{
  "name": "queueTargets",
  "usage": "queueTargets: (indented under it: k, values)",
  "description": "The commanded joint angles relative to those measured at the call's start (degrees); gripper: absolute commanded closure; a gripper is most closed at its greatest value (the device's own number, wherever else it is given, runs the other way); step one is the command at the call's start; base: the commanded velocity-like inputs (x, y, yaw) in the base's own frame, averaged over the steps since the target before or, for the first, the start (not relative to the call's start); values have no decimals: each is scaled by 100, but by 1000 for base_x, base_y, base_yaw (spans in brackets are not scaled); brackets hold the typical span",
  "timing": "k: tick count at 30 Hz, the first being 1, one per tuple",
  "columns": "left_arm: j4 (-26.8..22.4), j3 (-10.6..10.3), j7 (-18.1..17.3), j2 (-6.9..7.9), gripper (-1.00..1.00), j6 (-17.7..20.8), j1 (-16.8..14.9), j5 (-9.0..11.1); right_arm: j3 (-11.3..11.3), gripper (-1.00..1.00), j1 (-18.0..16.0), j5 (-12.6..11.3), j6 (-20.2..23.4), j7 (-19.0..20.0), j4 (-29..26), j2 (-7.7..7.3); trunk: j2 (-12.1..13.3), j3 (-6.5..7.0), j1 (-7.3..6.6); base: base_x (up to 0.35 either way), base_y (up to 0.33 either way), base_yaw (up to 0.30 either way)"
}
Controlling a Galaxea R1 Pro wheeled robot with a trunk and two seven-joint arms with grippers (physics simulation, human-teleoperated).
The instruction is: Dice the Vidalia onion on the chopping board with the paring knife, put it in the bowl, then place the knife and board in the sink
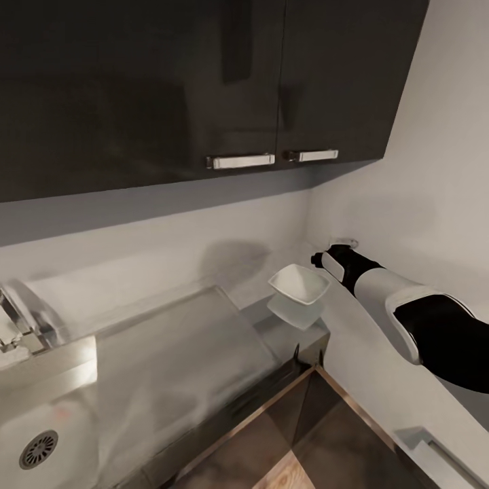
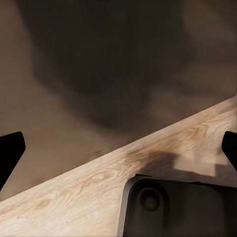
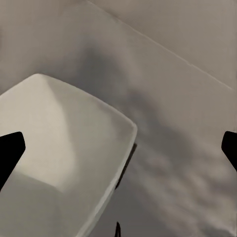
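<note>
A shallow white bowl [image 1: 299, 282] stands on the glossy grey countertop [image 1: 170, 339] near the corner of the walls. My right gripper [image 1: 318, 259] reaches in from the right, just beside the bowl's far right edge. In the right wrist view the bowl [image 3: 59, 148] lies ahead and to one side, and the right gripper [image 3: 118, 148] is open with nothing between its fingers. The sink [image 1: 75, 380] is at the lower left, with its drain [image 1: 39, 449] showing. My left gripper [image 2: 118, 148] is open over wood floor. The onion, paring knife and chopping board are out of view.
Dark upper cabinets [image 1: 204, 81] with metal handles hang over the counter. A faucet [image 1: 17, 319] stands behind the sink at the far left. The side wall [image 1: 435, 170] runs close along the right arm. Part of the robot's dark base [image 2: 173, 207] shows over the floor.
</note>
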Motion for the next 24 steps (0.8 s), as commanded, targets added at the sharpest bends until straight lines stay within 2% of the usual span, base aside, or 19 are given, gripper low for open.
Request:
queueTargets:
  k: [1, 8, 16, 24]
  values:
    - [-12, -49, 36, 6, -100, -5, 1, 35, 49, -100, -2, -50, 32, -26, -15, -4, -9, -18, 3, 116, -17, 0]
    - [-12, -49, 36, 6, -100, -5, 4, 35, 49, -100, 6, -50, -64, -29, 17, -26, -9, -83, 3, 141, -106, 0]
    - [-12, -49, 36, 6, -100, -5, 0, 35, 49, -100, 112, -65, -255, -30, 83, -28, -9, -157, 3, 31, -29, 0]
    - [-9, -49, 36, 6, -100, -5, 3, 35, 49, -100, 207, -387, -340, 95, 90, -35, -9, -231, 3, 2, -1, 0]
